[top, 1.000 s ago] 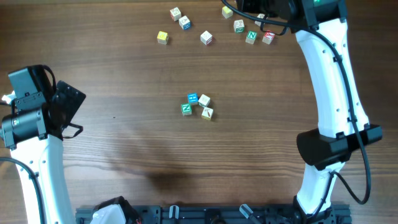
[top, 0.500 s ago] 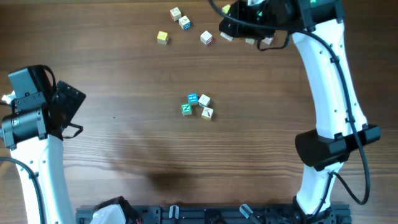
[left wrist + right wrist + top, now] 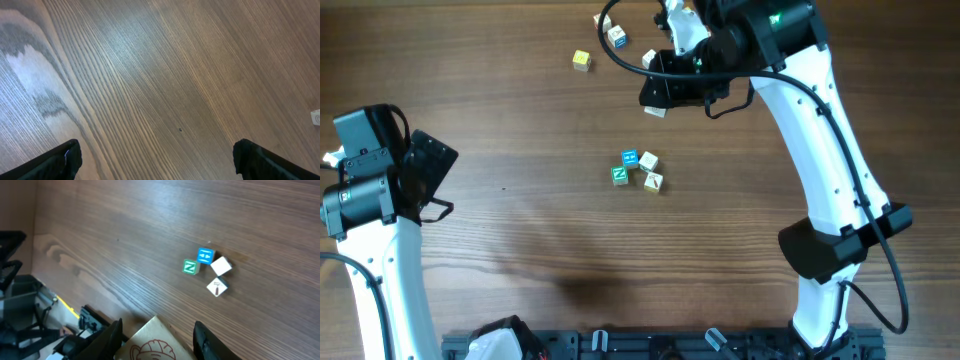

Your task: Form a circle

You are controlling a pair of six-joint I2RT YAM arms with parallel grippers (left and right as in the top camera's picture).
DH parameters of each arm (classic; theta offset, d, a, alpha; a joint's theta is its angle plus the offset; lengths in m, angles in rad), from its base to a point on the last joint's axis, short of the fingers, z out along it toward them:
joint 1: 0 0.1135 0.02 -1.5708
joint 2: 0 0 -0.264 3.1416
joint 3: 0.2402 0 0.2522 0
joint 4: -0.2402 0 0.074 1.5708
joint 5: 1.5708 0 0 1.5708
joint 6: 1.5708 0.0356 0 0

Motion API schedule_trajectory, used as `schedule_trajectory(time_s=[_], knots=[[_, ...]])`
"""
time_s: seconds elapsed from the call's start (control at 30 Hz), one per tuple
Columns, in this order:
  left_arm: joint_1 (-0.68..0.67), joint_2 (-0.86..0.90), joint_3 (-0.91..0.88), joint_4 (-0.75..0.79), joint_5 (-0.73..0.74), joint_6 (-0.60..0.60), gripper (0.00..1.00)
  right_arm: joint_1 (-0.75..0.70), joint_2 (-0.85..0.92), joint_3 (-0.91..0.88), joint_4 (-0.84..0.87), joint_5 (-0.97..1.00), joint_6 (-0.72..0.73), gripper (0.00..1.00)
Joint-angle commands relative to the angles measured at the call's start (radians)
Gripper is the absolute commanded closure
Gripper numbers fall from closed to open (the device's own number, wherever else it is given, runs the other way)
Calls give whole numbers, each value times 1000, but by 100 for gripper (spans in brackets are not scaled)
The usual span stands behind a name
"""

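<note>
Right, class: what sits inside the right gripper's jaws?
A cream cube with a red line drawing, clamped between the fingers of the right gripper. Its side faces are covered by the fingers, and its lower part runs off the picture.

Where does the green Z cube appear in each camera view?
Overhead: green Z cube near the picture's middle.
Left wrist: not in it.
Right wrist: green Z cube right of centre, at mid-height.
Shared landmark: the blue cube next to it, up and right in both views.
</note>
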Motion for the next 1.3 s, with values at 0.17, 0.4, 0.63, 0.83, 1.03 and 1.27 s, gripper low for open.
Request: schedule_trajectory(time_s=[0.17,0.4,0.63,0.83,1.03,1.27], knots=[[7,2,7,2,-13,-12,0,60,-34,0,0,-121,-58,87],[7,2,7,2,-13,-12,0,61,-225,0,0,-84,-76,86],[7,2,7,2,-13,-12,0,61,-286,-24,0,69,-76,87],[7,2,7,2,-13,-12,0,86,-286,-384,66,79,-72,90],[7,2,7,2,-13,-12,0,167,-286,-784,369,57,-40,90],[7,2,7,2,-13,-12,0,196,-286,-1156,705,60,3,90]])
